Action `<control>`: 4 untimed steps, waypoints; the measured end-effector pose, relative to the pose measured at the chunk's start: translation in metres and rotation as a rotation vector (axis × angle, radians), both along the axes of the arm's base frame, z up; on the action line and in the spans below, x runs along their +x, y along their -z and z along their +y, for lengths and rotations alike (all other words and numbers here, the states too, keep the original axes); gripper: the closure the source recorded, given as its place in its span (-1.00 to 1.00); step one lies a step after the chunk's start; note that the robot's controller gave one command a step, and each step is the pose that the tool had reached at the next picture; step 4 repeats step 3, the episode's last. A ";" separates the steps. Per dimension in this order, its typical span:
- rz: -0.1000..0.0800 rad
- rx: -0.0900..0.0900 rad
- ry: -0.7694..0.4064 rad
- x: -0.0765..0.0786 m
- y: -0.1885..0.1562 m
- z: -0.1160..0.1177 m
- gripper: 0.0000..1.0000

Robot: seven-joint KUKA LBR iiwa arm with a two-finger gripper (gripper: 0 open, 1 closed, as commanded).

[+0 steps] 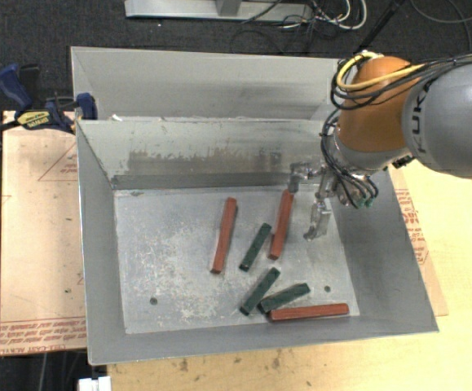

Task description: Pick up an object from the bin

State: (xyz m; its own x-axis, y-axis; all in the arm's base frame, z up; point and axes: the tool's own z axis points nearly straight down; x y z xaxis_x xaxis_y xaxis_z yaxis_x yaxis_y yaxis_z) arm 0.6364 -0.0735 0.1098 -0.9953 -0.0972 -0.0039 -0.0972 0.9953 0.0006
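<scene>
Grey metal bin (97, 243) fills mid-frame. Grey arm with orange wrist cover (382, 108) enters from the upper right. Tool (301, 212) sits low at centre-right, spread open, nothing between its jaws. Nearest piece: red-brown rectangular stick (282, 222), just left of the tool, lying near-vertical on the floor. Dark green stick (255, 246) is beside that one. Other red and green sticks (288, 301) lie lower centre.

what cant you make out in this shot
- camera view, claw: top hidden under the orange cover and cables
- camera view, bin's right wall: far end covered by the arm
- camera view, front green stick: resting on the front red stick or just beside it, too small to tell
</scene>
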 end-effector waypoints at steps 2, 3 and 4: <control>0.000 0.000 -0.356 0.017 0.038 0.058 1.00; -0.003 -0.001 -0.234 -0.025 -0.127 0.058 1.00; -0.003 -0.001 -0.234 -0.025 -0.127 0.058 1.00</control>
